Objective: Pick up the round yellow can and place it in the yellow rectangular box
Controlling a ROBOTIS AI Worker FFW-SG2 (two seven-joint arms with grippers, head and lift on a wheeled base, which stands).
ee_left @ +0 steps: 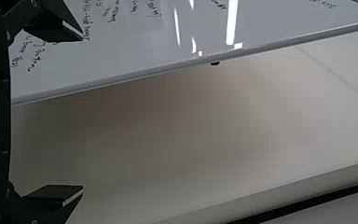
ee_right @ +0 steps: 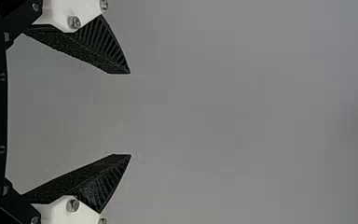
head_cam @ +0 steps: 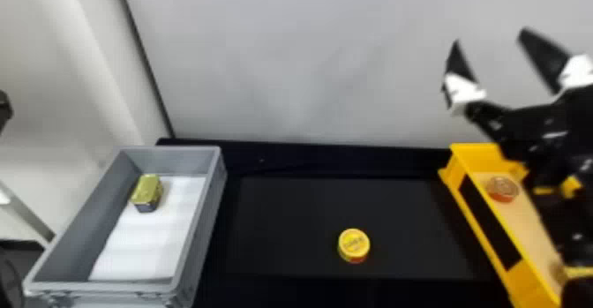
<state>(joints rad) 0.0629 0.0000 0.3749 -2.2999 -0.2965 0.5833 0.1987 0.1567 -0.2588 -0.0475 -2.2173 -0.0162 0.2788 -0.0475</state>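
Observation:
The round yellow can (head_cam: 354, 244) lies on the black table surface, right of centre in the head view. Along the right side stands the yellow rectangular box (head_cam: 478, 227), holding a round red-rimmed can (head_cam: 502, 189) near its far end. Above and beyond that box is my right gripper (head_cam: 489, 40), held high with its fingers spread and nothing between them. The right wrist view shows the same gripper (ee_right: 130, 114) open against a plain grey background. My left gripper (ee_left: 83, 113) is open and empty, facing a wall and a whiteboard, well apart from the can.
A grey crate (head_cam: 216, 197) stands on the left, with a white liner (head_cam: 154, 241) and a gold-topped rectangular tin (head_cam: 148, 192) inside. A pale partition (head_cam: 300, 64) rises behind the black table (head_cam: 287, 223). The right arm covers part of the yellow box.

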